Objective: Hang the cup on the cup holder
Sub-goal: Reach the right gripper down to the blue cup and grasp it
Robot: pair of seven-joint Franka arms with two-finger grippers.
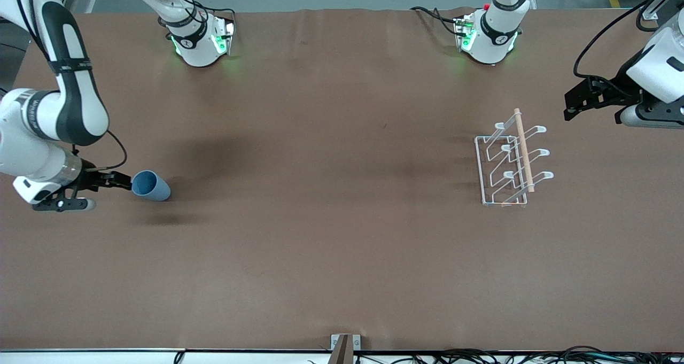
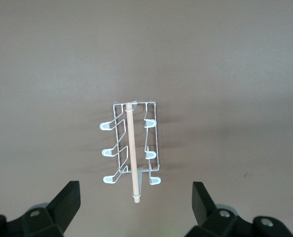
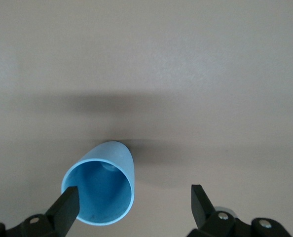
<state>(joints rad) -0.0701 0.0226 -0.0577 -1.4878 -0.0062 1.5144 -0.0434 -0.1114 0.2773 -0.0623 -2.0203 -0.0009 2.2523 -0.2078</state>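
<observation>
Right gripper (image 1: 124, 180), front view: jaws wide, empty, at the mouth of your cup (image 1: 151, 186), which stands toward the right arm's end of the table, well apart from the cup holder (image 1: 510, 161).
Left wrist view: left gripper (image 2: 135, 200) spread, empty, above the holder; wooden rod (image 2: 132, 150) points toward it.
Right wrist view: one finger (image 3: 67, 207) crosses the cup's rim.

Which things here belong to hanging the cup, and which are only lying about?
For the job:
- cup, at the right arm's end of the table
- rack, at the left arm's end
- right gripper, open, by the cup

Lying about:
- nothing but the table
</observation>
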